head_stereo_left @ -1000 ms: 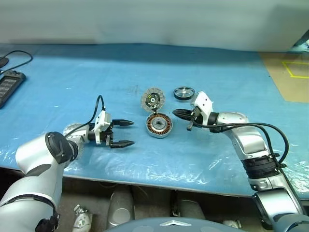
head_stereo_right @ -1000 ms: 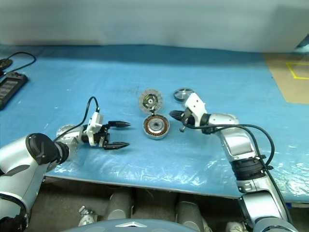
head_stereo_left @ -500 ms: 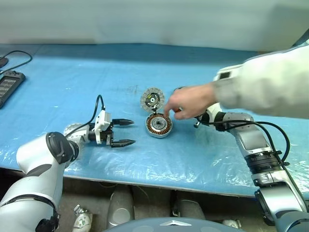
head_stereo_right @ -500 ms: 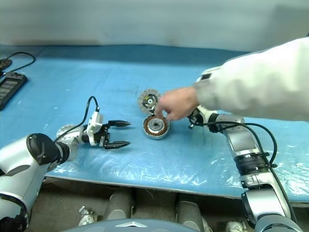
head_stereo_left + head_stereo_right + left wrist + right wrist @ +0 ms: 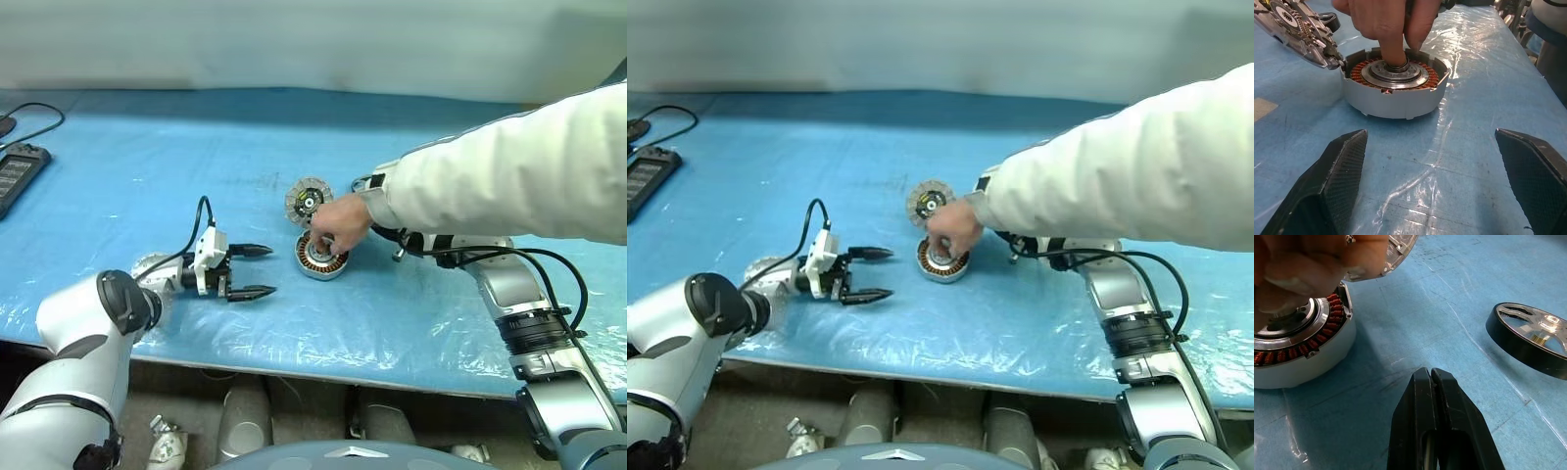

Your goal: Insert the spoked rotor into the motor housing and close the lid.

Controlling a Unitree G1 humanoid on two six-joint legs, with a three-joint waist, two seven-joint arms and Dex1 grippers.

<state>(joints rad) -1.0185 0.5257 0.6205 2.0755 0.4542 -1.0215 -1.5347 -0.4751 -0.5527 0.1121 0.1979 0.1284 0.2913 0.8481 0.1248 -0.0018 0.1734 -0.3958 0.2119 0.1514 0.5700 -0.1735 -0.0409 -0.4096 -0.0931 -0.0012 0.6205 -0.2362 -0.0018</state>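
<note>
The motor housing (image 5: 321, 257) lies open on the blue table, its copper windings showing (image 5: 1396, 95). Its ribbed lid (image 5: 309, 199) stands tilted up at the housing's far edge. A person's hand (image 5: 338, 225) rests on the housing with a finger pressed into its centre (image 5: 1395, 49). The spoked rotor (image 5: 1533, 339), black-rimmed with silver spokes, lies flat on the table apart from the housing. My left gripper (image 5: 265, 269) is open and empty, pointing at the housing from its left. My right gripper (image 5: 1431, 377) is shut with nothing in it, low over the table between housing and rotor.
The person's white sleeve (image 5: 509, 181) reaches in from the right, above my right forearm. A black device with a cable (image 5: 20, 174) sits at the far left. The table's front edge (image 5: 294, 367) runs just below both arms.
A person's arm has come in from the right, and its hand now sits on the housing's centre. My left gripper has stayed where it was; my right one has moved a little sideways and down.
</note>
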